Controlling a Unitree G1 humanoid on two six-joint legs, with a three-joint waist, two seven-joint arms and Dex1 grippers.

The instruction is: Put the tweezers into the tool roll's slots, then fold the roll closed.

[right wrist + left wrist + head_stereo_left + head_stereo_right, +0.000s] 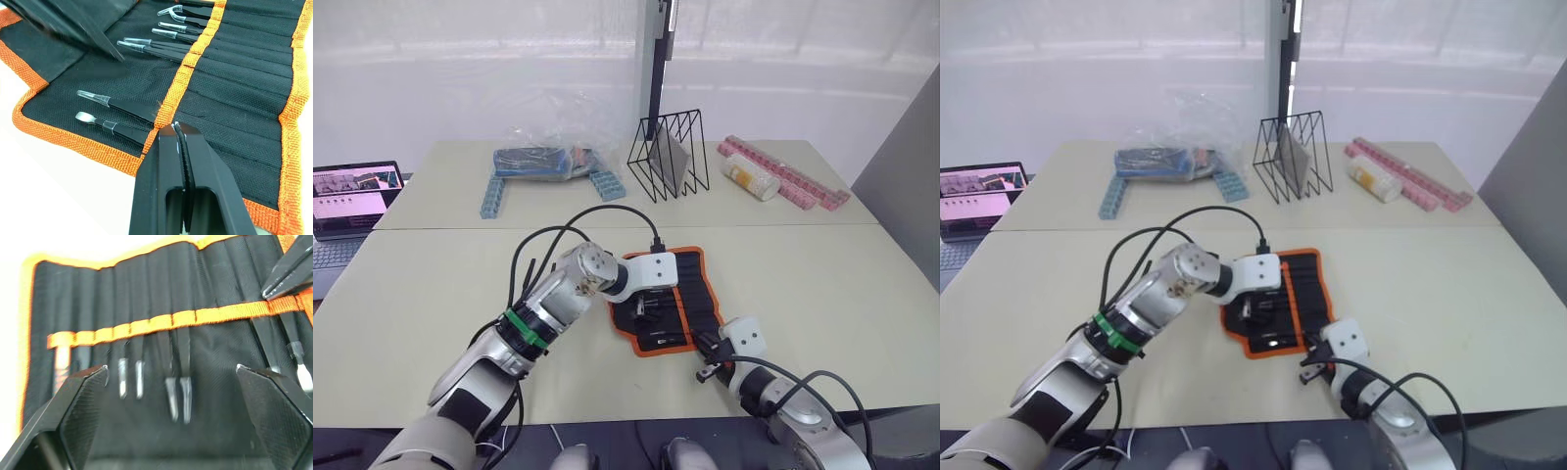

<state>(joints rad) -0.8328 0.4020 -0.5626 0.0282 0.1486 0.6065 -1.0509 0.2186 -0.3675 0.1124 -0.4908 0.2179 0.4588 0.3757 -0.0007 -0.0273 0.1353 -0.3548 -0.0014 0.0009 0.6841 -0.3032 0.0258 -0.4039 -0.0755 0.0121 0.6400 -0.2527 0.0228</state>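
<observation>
Left gripper [171, 377]: jaws spread wide, holding nothing, poised directly over the open tool roll [668, 299]. Between its two fingers [80, 401] lie the tips of the tweezers [177, 394], seated in the slots [146, 298] under the orange cross-band.

Right gripper [178, 134]: jaws pressed together with nothing visible between them, tip resting at the orange cross-band near the roll's near edge. Just beside this tip, two tweezers [115, 115] lie with clear-capped points protruding from the slots; further from the jaws, more capped points protrude in a row. The exact count of tweezers cannot be confirmed.

The tool roll lies unfolded and flat on the counter [822, 284], under both grippers, orange edging all round.

No legible brand, label or writing appears on the roll or the tools.

Containers beyond the jaws, on the far counter:
- Clear plastic bag [548, 152], holding blue and dark items; blue strips [491, 199] lie beside it.
- Black wire rack [671, 157], holding a grey flat piece.
- Pink segmented strips [793, 181] with a pale cylinder [751, 178] beside them.

A laptop [352, 201], open with a lit screen, text unreadable, stands well off to the left gripper's side.
</observation>
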